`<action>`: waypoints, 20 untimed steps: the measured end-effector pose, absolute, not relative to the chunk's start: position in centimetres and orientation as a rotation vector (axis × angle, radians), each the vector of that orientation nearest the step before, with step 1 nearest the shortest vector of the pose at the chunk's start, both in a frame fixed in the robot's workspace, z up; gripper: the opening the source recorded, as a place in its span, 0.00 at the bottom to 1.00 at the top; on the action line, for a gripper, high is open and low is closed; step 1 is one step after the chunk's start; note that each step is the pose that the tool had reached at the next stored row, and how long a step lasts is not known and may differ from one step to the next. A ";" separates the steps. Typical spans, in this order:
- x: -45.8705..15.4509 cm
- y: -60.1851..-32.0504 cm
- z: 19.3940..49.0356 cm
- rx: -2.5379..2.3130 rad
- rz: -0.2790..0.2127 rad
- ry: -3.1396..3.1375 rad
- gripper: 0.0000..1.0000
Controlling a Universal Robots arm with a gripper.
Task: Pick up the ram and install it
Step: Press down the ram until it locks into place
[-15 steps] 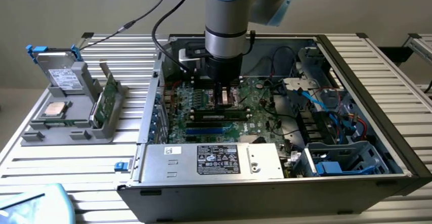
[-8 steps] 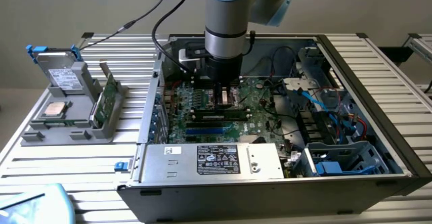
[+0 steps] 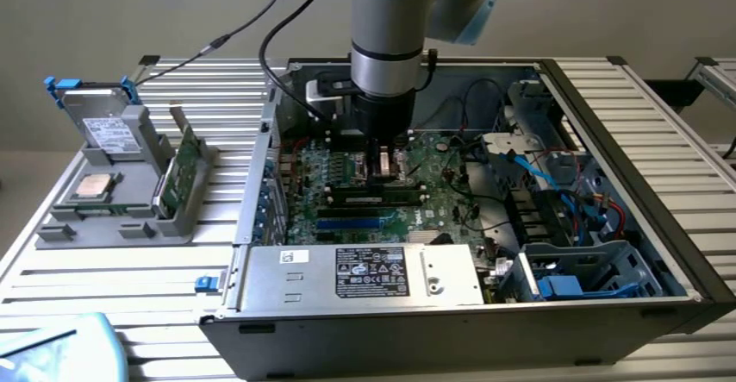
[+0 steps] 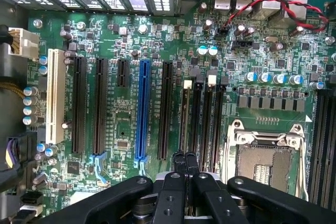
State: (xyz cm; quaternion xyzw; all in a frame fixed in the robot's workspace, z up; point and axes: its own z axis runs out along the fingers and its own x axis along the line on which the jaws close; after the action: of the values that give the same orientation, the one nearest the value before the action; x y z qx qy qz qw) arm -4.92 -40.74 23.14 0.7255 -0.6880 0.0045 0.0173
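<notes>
Fragility is the main concern with the ram [image 3: 371,196], a slim green stick with dark chips that appears to stand on edge in one of the memory slots [image 4: 198,121], in the middle of the motherboard [image 3: 345,214] inside the open computer case [image 3: 644,140]. In the wrist view it shows as a thin line [image 4: 184,119] beside the blue slot's neighbour. I judge it light and stiff but easily harmed: the chips and the contact edge should not be squeezed. The long bare top edge or the short ends are the safe places to take hold or press. It would resist bending only a little, so any force should go straight down along the slot. The pincer [image 3: 385,173] hangs just over the stick, its fingers pressed together [image 4: 185,157] with nothing seen between them. Whether the tips touch the stick I cannot tell. Another green board [image 3: 172,173] stands upright in a grey holder [image 3: 109,218] on the tabletop [image 3: 127,270], at the exterior view's left.
</notes>
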 end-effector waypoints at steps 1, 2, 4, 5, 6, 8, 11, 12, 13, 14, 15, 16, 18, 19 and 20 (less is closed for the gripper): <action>-4.9 -40.7 23.3 2.254 0.014 -2.138 0.11; -4.8 -40.7 23.4 2.254 0.014 -2.138 0.11; -4.7 -40.7 23.7 2.254 0.013 -2.138 0.11; -4.6 -40.7 23.8 2.254 0.013 -2.137 0.11; -4.4 -40.7 23.9 2.254 0.012 -2.137 0.11; -4.1 -40.7 24.1 2.253 0.011 -2.137 0.11; -3.7 -40.7 24.3 2.253 0.010 -2.137 0.11; -3.6 -40.7 24.3 2.253 0.010 -2.136 0.11; -3.6 -40.7 24.3 2.253 0.010 -2.136 0.11; -3.6 -40.7 24.3 2.253 0.010 -2.136 0.11; -3.6 -40.7 24.3 2.253 0.010 -2.136 0.11; -3.6 -40.7 24.3 2.253 0.010 -2.136 0.11; -3.6 -40.7 24.3 2.253 0.010 -2.136 0.11; -3.6 -40.7 24.3 2.253 0.010 -2.136 0.11; -3.6 -40.7 24.3 2.253 0.010 -2.136 0.11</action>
State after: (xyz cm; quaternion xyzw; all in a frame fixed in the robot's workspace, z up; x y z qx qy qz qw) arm -3.62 -40.74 24.28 0.7255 -0.6880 0.0033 0.0185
